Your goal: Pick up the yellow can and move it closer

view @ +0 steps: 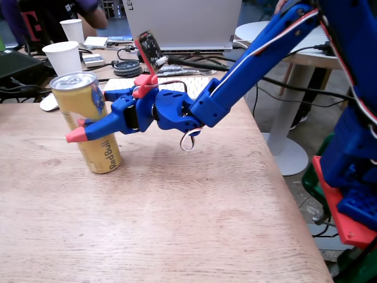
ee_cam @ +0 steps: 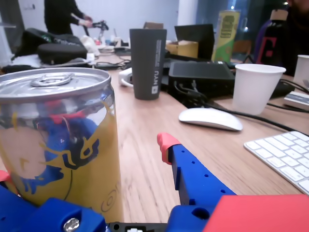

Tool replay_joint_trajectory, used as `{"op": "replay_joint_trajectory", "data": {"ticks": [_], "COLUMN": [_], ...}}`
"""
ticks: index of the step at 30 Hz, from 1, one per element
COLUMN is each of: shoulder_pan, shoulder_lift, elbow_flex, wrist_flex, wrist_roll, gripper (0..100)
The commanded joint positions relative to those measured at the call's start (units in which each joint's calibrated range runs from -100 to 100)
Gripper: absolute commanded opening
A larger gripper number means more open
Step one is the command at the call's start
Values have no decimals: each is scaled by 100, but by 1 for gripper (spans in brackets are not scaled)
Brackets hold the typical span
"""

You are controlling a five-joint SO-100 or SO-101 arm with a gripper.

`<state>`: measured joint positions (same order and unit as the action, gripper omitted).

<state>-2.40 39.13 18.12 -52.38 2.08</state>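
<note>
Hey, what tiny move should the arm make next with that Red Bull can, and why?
Probably close the pincer. In the fixed view the yellow Red Bull can stands upright on the wooden table between the open fingers, and the wrist view shows one red fingertip clear of its side.

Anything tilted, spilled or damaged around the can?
No: the tall golden-yellow metal drink can stands upright between the blue gripper fingers. No spill or dents visible.

Glossy golden-yellow metal can (ee_cam: pixel 63 145) with mirror-bright silver top, between matt blue plastic gripper (view: pixel 88 112) fingers, on pale, matt grained wooden table (view: pixel 165 224).
</note>
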Motion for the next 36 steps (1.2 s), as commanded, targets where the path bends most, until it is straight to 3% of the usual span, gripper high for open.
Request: {"op": "replay_joint_trajectory", "data": {"ticks": [1, 6, 13, 25, 32, 36], "shoulder_pan": [-82, -387, -911, -911, -911, -945], "shoulder_lift": [144, 710, 770, 770, 770, 719], "elbow_flex": [-675, -1600, -1713, -1704, -1647, -1694], "wrist_flex": [-8, 0, 0, -8, -74, -16], "wrist_roll": [5, 0, 5, 10, 10, 10], "gripper": [60, 60, 59, 31, 20, 19]}}
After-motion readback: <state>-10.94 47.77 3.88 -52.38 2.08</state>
